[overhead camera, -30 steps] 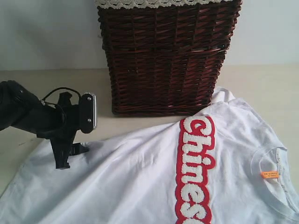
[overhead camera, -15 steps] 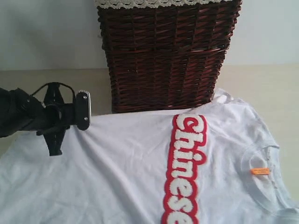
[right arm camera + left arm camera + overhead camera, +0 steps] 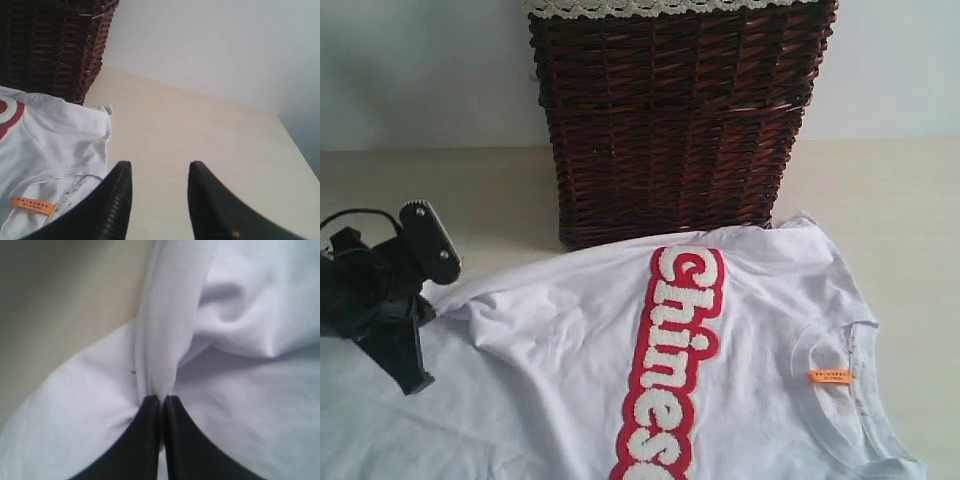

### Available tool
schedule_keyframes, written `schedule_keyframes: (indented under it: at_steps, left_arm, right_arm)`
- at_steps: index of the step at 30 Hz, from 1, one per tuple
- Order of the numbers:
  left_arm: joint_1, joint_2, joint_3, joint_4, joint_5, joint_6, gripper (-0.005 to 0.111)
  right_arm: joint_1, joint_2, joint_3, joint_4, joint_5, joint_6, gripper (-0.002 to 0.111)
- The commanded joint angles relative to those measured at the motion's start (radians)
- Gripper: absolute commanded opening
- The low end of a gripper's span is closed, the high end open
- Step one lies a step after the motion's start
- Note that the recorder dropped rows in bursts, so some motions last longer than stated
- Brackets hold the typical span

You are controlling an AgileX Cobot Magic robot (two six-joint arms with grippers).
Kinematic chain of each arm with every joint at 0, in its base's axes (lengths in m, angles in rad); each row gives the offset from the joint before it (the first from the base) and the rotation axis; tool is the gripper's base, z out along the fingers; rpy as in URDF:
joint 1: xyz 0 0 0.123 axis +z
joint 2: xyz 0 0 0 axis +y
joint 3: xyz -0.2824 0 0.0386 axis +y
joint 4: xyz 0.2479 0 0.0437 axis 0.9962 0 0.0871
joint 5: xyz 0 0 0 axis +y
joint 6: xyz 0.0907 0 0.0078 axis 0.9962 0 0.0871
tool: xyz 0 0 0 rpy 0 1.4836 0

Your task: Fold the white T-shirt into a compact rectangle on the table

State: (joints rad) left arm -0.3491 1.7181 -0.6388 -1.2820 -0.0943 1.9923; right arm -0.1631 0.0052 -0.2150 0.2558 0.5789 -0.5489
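- Behind, upper centre, a wicker basket [image 3: 680,120] stands just beside the white T-shirt [image 3: 570,340], which fills the lower frame.
- Lower left, the left gripper [image 3: 161,401] clamps a shirt fold; the right gripper [image 3: 156,172] has its jaws apart, empty.
- Beige table [image 3: 890,200], pale wall [image 3: 420,70].

Soft, even light is falling across the scene, with the wicker basket [image 3: 675,120] casting only a faint shadow on the desk [image 3: 470,190] just beside its base. Up close, the left wrist view is rendering the white T-shirt [image 3: 250,405] and the left end effector [image 3: 162,400] blurry and dim.
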Motion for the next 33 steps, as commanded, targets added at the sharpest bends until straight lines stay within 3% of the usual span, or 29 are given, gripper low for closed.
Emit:
schedule_keyframes:
  at_steps: [1, 8, 15, 24, 30, 33]
  left_arm:
    - [0.002, -0.03, 0.109, -0.019, 0.051, -0.012, 0.0]
    - [0.002, -0.032, 0.158, -0.012, 0.166, -0.012, 0.0]
    - [0.002, -0.032, 0.158, -0.02, 0.195, -0.012, 0.0]
    - [0.002, -0.032, 0.158, -0.361, 0.2, -0.019, 0.0]
    - [0.0, -0.032, 0.158, -0.345, 0.2, 0.018, 0.019]
    - [0.0, -0.032, 0.158, -0.349, 0.237, 0.018, 0.022]
  right_arm:
    - [0.0, -0.005, 0.002, 0.003, -0.004, 0.002, 0.037]
    - [0.0, -0.005, 0.002, 0.003, -0.004, 0.002, 0.037]
    - [0.0, -0.005, 0.002, 0.003, -0.004, 0.002, 0.037]
    - [0.0, -0.005, 0.002, 0.003, -0.004, 0.002, 0.037]
    - [0.0, -0.005, 0.002, 0.003, -0.004, 0.002, 0.037]
    - [0.0, -0.005, 0.002, 0.003, -0.004, 0.002, 0.037]
